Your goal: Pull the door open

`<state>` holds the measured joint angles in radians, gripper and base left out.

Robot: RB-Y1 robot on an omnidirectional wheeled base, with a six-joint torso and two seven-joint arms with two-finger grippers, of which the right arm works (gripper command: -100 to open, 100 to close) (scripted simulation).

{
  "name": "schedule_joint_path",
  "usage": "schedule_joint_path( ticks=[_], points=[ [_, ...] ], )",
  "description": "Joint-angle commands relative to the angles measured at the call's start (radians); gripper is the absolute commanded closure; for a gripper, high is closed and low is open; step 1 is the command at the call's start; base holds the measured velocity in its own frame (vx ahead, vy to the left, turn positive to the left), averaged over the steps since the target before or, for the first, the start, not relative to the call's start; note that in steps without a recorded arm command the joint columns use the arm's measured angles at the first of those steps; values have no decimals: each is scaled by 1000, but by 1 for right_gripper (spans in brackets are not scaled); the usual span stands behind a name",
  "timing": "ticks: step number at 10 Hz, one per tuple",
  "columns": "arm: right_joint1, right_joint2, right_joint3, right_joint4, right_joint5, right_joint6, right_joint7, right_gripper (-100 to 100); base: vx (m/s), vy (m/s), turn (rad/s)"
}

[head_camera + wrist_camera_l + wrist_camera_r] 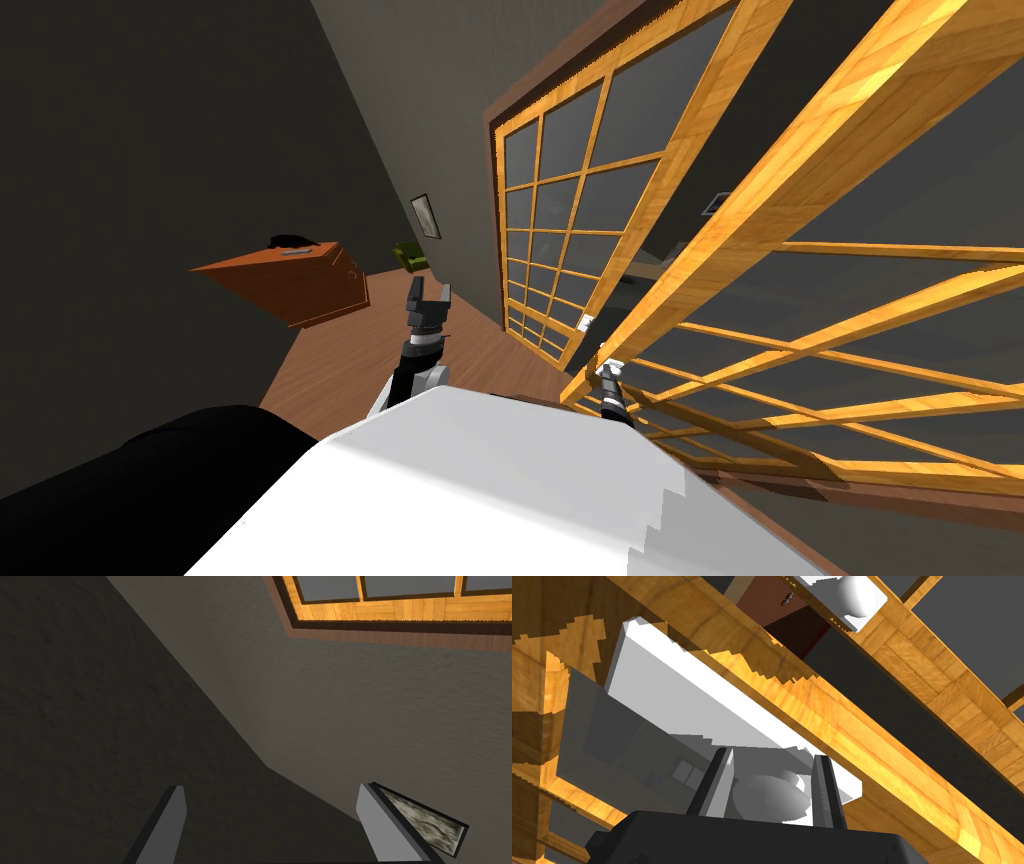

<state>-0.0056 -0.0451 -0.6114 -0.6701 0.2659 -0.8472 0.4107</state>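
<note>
Honey-coloured wooden lattice door point(760, 205) with grey panes, close at the front right, standing at an angle to the matching leaf point(545, 180) in the dark brown frame further off. On its near edge, a flat white rectangular plate point(712, 711) with a round white knob point(769, 801) on it. Clamped on that knob, the right gripper point(772, 788), one thin grey finger point(724, 776) pressed against each side and the dark body just below. Beyond the gap between the two leaves, a second white knob point(857, 596) on its own plate, fixed to the other leaf's edge.

Out to the left, well apart from the door, the left gripper point(428, 295) held up over the brown plank floor point(350, 370), blades point(170, 826) spread wide with nothing between them. Further left, a reddish-brown wooden cabinet point(300, 280) against the dark wall. Past it, near the far corner, a small olive-green armchair point(410, 257).
</note>
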Motion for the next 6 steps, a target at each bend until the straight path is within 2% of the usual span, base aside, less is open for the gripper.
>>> schedule_joint_path(
  ticks=[1, 5, 6],
  points=[
    [-2, -23, -6, 19, -26, -13, -41, 100, -42, -10, 78],
    [5, -36, 26, 12, -79, -13, -159, 100, -56, -22, 97],
    [5, -36, 26, 12, -79, -13, -167, 100, -42, -8, 45]
  ],
)
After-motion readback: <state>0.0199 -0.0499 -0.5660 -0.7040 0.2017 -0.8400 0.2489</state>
